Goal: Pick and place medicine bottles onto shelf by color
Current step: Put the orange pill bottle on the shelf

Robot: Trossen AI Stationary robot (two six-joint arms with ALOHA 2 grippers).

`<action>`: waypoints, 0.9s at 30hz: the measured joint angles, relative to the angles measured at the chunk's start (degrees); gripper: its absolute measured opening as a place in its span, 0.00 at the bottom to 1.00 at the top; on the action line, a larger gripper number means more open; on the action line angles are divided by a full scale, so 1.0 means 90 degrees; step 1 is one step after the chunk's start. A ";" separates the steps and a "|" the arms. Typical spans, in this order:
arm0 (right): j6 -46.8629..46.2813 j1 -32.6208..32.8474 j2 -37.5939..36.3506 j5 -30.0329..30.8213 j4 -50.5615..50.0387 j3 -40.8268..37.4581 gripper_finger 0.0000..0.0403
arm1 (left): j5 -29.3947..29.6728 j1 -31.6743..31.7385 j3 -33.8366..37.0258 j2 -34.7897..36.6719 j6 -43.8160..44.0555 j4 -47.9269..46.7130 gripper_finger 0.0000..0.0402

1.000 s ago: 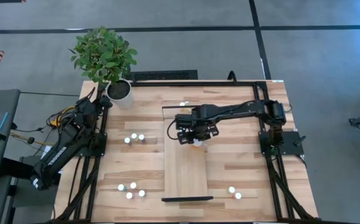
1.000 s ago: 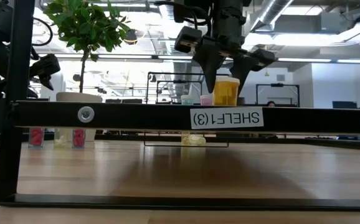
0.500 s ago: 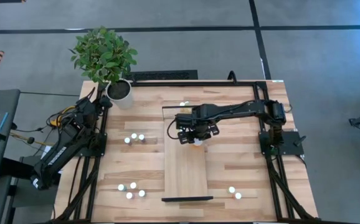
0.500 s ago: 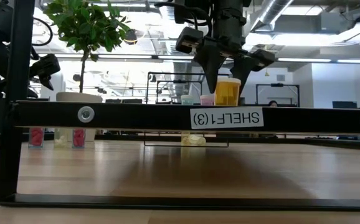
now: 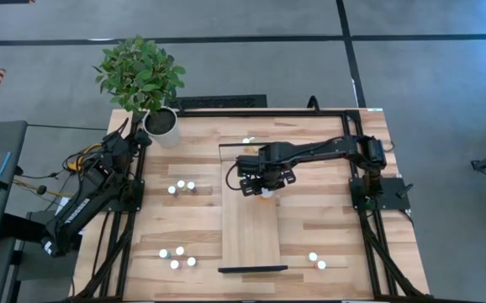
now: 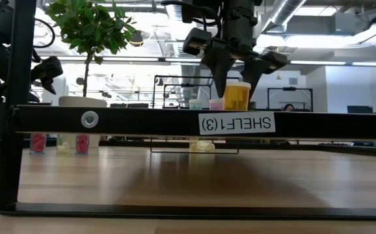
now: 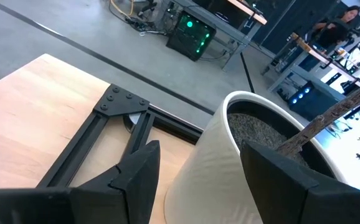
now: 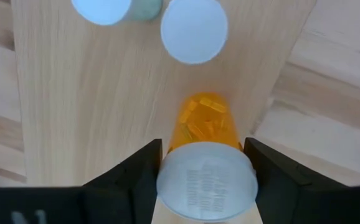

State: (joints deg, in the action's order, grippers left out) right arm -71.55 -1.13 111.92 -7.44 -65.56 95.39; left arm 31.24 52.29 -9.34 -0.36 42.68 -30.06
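Room: grey concrete floor around a light-wood table (image 5: 327, 168) edged by a black frame; the low view looks into a bright workshop behind it.
Shelf: the shelf (image 5: 250, 231) is a long pale panel running from the middle of the high view down to its lower centre; in the low view its near black end bar carries the label "SHELF1(3)" (image 6: 236, 122).
Right gripper: the right gripper (image 5: 261, 186) hangs over the upper part of the shelf, fingers spread, one on each side of the orange bottle (image 8: 206, 167). Whether the pads touch the bottle cannot be told.
Orange bottle: upright on the shelf with a white cap; in the low view it (image 6: 237, 96) stands between the dark fingertips.
Neighbours on the shelf: two smaller white-capped bottles (image 8: 194, 30) stand just beyond the orange one.
Loose bottles: three (image 5: 182, 185) sit left of the shelf at mid-height, four (image 5: 176, 256) at lower left, two (image 5: 317, 261) at lower right, one (image 5: 247, 140) near the shelf's upper end.
Left gripper: the left gripper (image 7: 195, 177) waits at the upper left of the high view, fingers apart, just beside the white plant pot (image 5: 161, 123).
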 joint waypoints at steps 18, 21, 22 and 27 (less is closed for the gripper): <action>-0.0046 0.0019 0.0306 -0.0163 0.0040 0.0000 0.58 | -0.0022 0.0000 -0.0001 0.0002 0.0000 0.0001 0.52; -0.0004 -0.0054 0.0307 -0.0163 0.0076 0.0000 0.58 | -0.0029 0.0000 0.0000 0.0002 0.0000 0.0000 0.52; 0.0003 -0.0067 0.0308 -0.0160 0.0100 0.0000 0.58 | -0.0034 0.0002 0.0000 0.0002 0.0000 0.0000 0.52; 0.0002 -0.0147 0.0308 -0.0148 0.0285 0.0000 0.58 | -0.0039 0.0000 -0.0002 0.0002 0.0000 0.0000 0.52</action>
State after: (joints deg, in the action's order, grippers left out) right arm -71.53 -2.46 114.69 -8.78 -63.00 95.39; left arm 30.89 52.29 -9.37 -0.34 42.68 -30.06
